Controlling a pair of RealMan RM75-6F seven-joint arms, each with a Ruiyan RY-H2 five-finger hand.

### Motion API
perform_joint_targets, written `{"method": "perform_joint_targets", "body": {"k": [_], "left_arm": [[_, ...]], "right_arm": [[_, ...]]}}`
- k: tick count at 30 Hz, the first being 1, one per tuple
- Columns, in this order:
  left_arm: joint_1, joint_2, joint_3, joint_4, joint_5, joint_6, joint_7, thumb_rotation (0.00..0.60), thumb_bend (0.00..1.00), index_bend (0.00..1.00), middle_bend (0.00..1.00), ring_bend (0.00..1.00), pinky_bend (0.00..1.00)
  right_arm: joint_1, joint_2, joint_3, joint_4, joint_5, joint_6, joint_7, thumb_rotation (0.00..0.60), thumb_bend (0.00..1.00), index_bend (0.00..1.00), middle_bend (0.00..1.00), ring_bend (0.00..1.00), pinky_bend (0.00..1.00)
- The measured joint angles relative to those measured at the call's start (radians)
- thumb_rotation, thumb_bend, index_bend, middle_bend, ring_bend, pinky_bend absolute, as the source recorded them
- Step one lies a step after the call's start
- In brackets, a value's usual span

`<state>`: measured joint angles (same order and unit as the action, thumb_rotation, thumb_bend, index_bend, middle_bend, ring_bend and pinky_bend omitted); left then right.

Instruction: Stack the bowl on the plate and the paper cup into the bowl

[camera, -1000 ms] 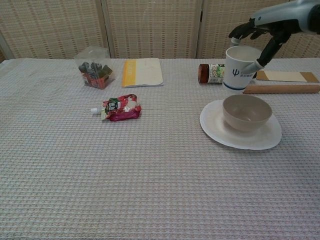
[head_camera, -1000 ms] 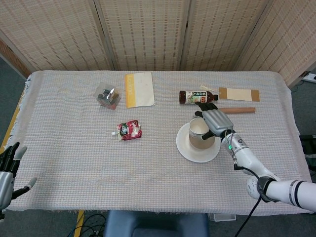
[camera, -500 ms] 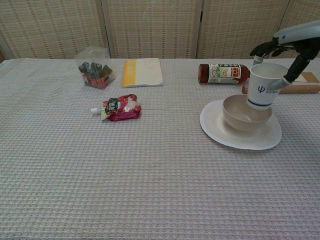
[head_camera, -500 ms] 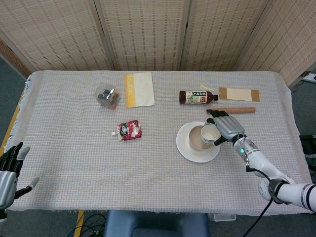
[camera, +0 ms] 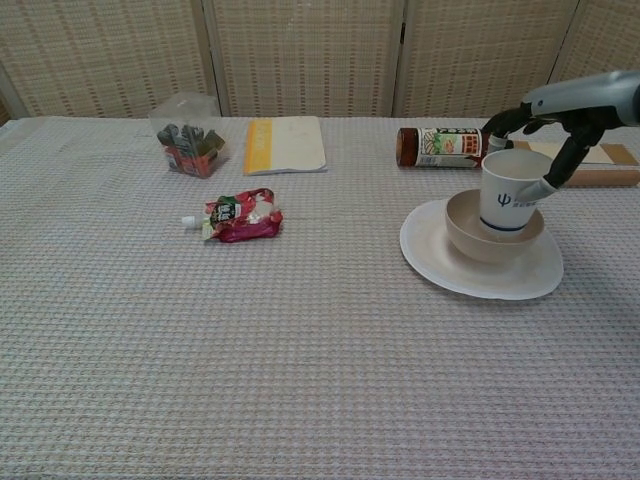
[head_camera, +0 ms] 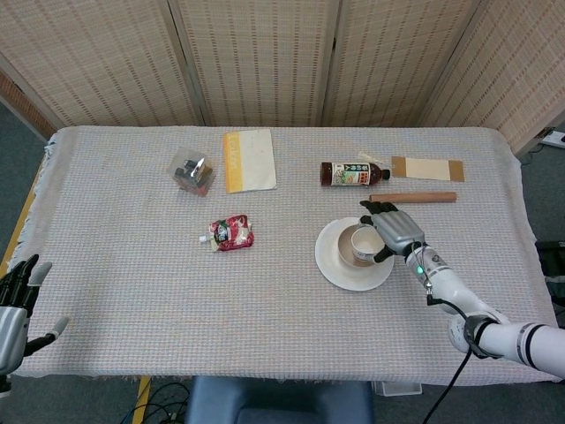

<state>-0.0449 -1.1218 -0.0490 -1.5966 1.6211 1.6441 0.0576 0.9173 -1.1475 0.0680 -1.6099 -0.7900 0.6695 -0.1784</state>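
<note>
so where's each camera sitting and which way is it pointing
Head view: high above the near table edge, looking steeply down; shows the right hand gripping the white paper cup, and the left hand idle.
Chest view: low at table height, looking level across; shows only the right hand.
Shared: cup, beige bowl, white plate.

The right hand has carried the paper cup down and toward the near side. A second ago the cup hung above the tabletop, level with the bottle and on the far side of the bowl. Half a second ago it was tilted over the bowl's right rim. It now stands upright with its base inside the bowl, fingers on its side and rim. The bottle, earlier partly hidden behind the cup in the chest view, now shows along most of its length. In the head view the left hand has shifted slightly at the near left corner.
</note>
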Motion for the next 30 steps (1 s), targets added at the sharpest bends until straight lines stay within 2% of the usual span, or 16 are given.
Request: {"method": "perform_joint_targets", "body": {"k": [12, 23, 27, 29, 30], "left_arm": [[0.003, 0.006, -0.003, 0.001, -0.006, 0.007, -0.013, 0.6, 0.25, 0.07, 0.0, 0.0, 0.16], [0.003, 0.005, -0.004, 0.005, -0.007, 0.008, -0.017, 0.6, 0.25, 0.07, 0.0, 0.0, 0.16], [0.003, 0.005, -0.005, 0.006, -0.007, 0.007, -0.018, 0.6, 0.25, 0.09, 0.0, 0.0, 0.16], [0.003, 0.005, -0.004, 0.006, -0.008, 0.006, -0.018, 0.6, 0.25, 0.1, 0.0, 0.0, 0.16], [0.002, 0.005, -0.004, 0.006, -0.008, 0.006, -0.017, 0.6, 0.25, 0.1, 0.0, 0.0, 0.16]], "right_arm": [[0.011, -0.082, -0.01, 0.085, 0.027, 0.004, -0.034, 0.6, 0.28, 0.4, 0.0, 0.0, 0.0], [0.009, -0.116, -0.007, 0.133, 0.031, -0.01, -0.033, 0.6, 0.28, 0.38, 0.0, 0.0, 0.0], [0.008, -0.127, -0.006, 0.149, 0.031, -0.018, -0.029, 0.6, 0.28, 0.33, 0.0, 0.0, 0.0], [0.007, -0.129, -0.006, 0.155, 0.032, -0.024, -0.026, 0.6, 0.28, 0.27, 0.0, 0.0, 0.0], [0.007, -0.128, -0.006, 0.156, 0.033, -0.031, -0.024, 0.6, 0.27, 0.21, 0.0, 0.0, 0.0]]}}
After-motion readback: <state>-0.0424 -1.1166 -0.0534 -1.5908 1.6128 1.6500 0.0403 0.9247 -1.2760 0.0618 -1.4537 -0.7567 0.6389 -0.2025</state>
